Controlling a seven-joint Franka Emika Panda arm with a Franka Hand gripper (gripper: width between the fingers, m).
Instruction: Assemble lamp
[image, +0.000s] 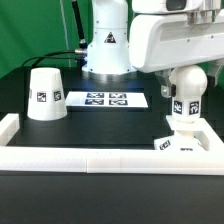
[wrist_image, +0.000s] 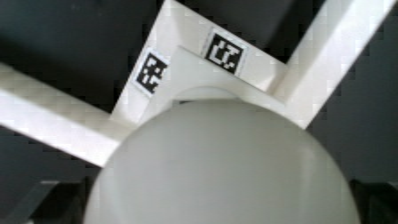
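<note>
Straddling the bulb (image: 183, 108) with the gripper (image: 189, 82), clamped or slack impossible to tell, standing it upright on the base (image: 200, 140), probably braced against the rail (image: 100, 160) corner, with the shade (image: 45, 95) well apart.

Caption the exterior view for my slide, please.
Panda gripper over the bulb standing on the square base; shade stands apart beside the marker board.

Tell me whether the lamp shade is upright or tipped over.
Upright. The shade stands on its wide end on the table, narrow end up.
</note>
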